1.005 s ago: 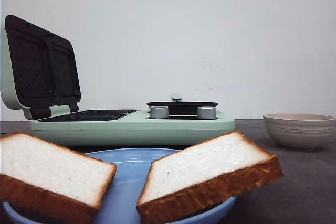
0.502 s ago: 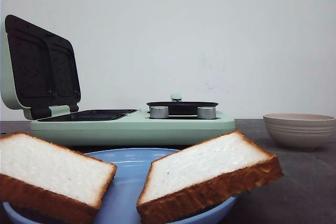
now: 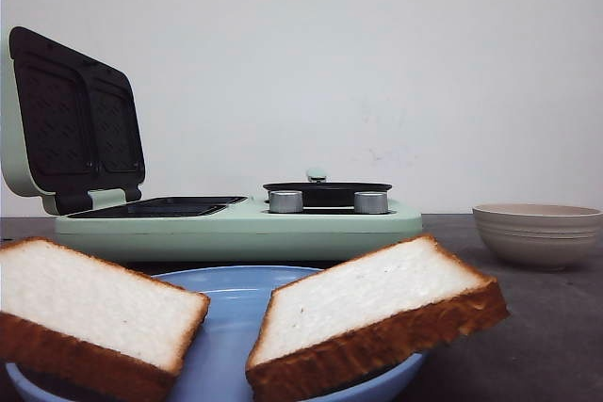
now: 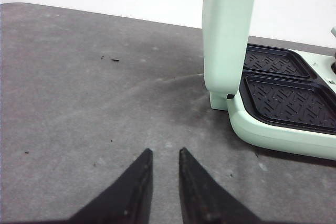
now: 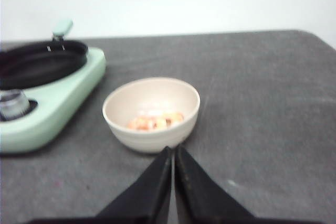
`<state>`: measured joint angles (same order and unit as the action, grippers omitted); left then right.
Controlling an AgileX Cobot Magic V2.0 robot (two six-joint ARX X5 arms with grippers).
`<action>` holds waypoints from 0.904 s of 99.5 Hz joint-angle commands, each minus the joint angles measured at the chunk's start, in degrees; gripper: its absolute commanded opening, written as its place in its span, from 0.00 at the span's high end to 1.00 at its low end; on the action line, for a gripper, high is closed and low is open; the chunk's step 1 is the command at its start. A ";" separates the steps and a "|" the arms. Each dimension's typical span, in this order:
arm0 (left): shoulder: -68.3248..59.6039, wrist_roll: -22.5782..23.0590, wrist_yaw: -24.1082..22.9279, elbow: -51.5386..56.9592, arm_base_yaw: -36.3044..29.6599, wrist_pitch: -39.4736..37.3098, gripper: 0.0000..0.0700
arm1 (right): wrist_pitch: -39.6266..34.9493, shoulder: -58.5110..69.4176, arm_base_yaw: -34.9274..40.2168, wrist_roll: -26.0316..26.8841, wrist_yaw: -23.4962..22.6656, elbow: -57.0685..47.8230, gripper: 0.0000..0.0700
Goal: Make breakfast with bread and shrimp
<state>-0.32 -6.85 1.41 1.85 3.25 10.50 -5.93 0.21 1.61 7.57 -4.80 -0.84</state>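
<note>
Nearest in the front view: two bread slices, left slice (image 3: 94,313) and right slice (image 3: 372,317), propped on the rim of a blue plate (image 3: 231,327), tilted toward each other, apart, both just in front of the green breakfast maker (image 3: 240,223). No gripper visible there.

Left gripper (image 4: 164,157): fingers nearly together with a narrow gap, holding nothing, above bare grey table (image 4: 79,103), beside the breakfast maker's raised lid (image 4: 228,30). Two black ribbed plates (image 4: 286,95) beyond the lid, seen properly only here; from the front just a thin dark strip.

Right gripper (image 5: 173,153): fingertips pressed together, nothing between them, just short of the cream bowl (image 5: 151,111), itself beside the breakfast maker on the pan (image 5: 42,61) side. Shrimp (image 5: 155,120) lying inside the bowl, just beyond the fingertips; orange-pink, blurred, number of pieces not clear. Hidden from the front by the bowl's wall.

Bread and blue plate outside both wrist views. Plate's lower part and left slice cut off by the front frame's edge.
</note>
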 commanded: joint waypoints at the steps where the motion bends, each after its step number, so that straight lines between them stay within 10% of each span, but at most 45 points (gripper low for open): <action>1: 0.07 -0.50 0.11 -1.05 0.11 0.20 0.98 | 2.01 0.00 0.20 4.11 -0.81 0.13 1.00; 33: -0.04 -22.60 6.64 0.22 0.11 0.20 0.98 | 10.38 0.02 0.13 21.03 -5.49 -0.09 1.00; 60: -10.14 -22.71 17.92 10.40 -0.70 1.33 0.98 | 3.45 5.97 0.15 19.80 -10.43 -11.39 1.00; 90: -28.22 -11.98 17.73 30.77 -6.12 20.28 0.98 | -11.47 20.59 0.15 13.97 -19.82 -26.84 1.00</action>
<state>-26.17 -23.92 19.62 29.15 -2.07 27.38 -14.52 18.90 1.61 23.53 -23.46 -25.96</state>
